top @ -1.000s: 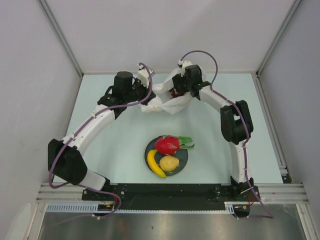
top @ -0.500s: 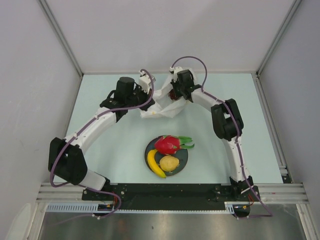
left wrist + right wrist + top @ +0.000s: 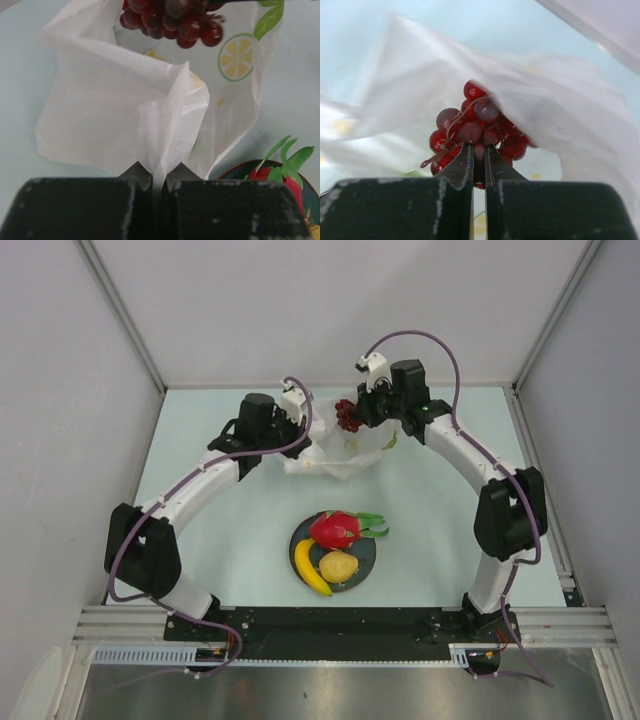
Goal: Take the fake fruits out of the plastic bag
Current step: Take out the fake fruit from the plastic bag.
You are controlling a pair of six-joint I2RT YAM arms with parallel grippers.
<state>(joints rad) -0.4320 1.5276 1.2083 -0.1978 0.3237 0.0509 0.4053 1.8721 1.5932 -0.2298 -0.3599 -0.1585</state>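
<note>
The right hand (image 3: 478, 152) gripped the grape bunch (image 3: 470, 131) just above the plastic bag (image 3: 110, 110), at twelve o'clock on the worktop (image 3: 200, 530), while the left hand (image 3: 159, 175) pinched the bag's fold.

On the far side, the right gripper (image 3: 361, 412) is holding the grape bunch (image 3: 346, 416) just above the plastic bag (image 3: 335, 453), while the left gripper (image 3: 298, 428) is pinching the bag's left edge. Nearer, the dragon fruit (image 3: 335, 530), banana (image 3: 309, 569) and round yellow fruit (image 3: 339, 565) are lying together on a dark plate (image 3: 364, 556).
</note>
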